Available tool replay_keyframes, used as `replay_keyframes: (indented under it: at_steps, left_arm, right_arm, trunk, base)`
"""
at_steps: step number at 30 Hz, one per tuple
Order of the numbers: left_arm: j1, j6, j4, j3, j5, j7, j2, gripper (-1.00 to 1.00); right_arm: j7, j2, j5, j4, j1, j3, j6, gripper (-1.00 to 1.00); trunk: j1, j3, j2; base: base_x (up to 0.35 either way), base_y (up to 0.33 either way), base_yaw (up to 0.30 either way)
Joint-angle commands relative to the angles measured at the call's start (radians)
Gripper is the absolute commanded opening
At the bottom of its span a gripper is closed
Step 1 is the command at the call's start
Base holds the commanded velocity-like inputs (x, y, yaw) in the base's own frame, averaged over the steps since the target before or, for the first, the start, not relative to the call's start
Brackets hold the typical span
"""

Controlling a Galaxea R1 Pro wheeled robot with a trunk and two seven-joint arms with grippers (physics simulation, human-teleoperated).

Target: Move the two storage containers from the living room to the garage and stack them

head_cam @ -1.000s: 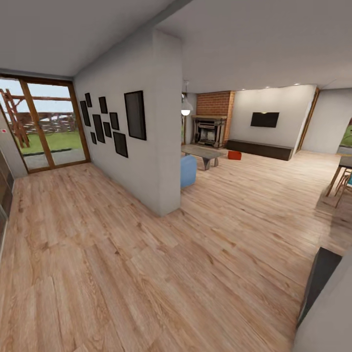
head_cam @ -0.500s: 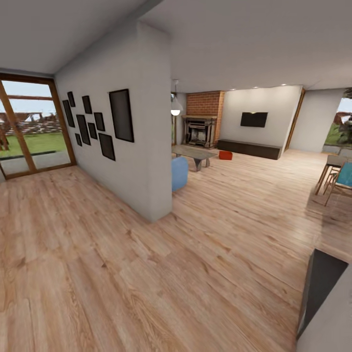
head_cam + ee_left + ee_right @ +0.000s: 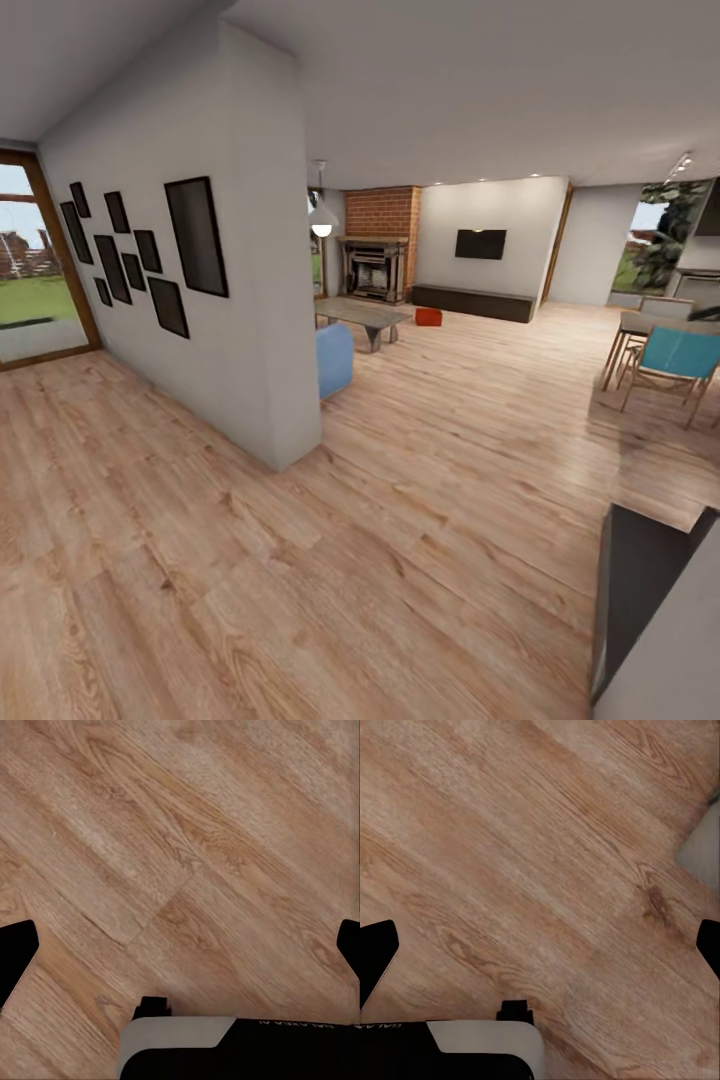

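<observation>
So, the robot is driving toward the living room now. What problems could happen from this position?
The white wall corner juts out beside the route to the orange-red container; steering too close might clip it. The blue seat and low table narrow the approach near the fireplace. One container is seen far away, so the second still has to be found.
</observation>
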Motion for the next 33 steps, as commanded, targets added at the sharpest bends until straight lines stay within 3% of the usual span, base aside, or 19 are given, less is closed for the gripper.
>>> replay_keyframes:
  at_steps: [1,13,22,33]
  left_arm:
    - [-0.002,-0.007,0.004,0.001,0.004,0.001,0.000,1.00]
    - [-0.002,-0.007,0.004,0.001,0.004,0.001,0.000,1.00]
    - [-0.002,-0.007,0.004,0.001,0.004,0.001,0.000,1.00]
    - [-0.002,-0.007,0.004,0.001,0.005,0.001,0.000,1.00]
  right_arm:
    - [0.000,0.000,-0.008,0.004,-0.002,0.008,-0.007,1.00]
    - [0.000,0.000,-0.008,0.004,-0.002,0.008,-0.007,1.00]
    - [0.000,0.000,-0.008,0.004,-0.002,0.008,-0.007,1.00]
    - [0.000,0.000,-0.008,0.004,-0.002,0.008,-0.007,1.00]
  trunk:
    - [0.001,-0.001,-0.001]
    - [0.001,-0.001,-0.001]
    - [0.001,-0.001,-0.001]
    - [0.001,-0.001,-0.001]
  base:
    - [0.328,0.061,-0.018]
    - [0.329,0.039,-0.004]
    - [0.329,0.000,-0.163]
    - [0.329,0.000,-0.022]
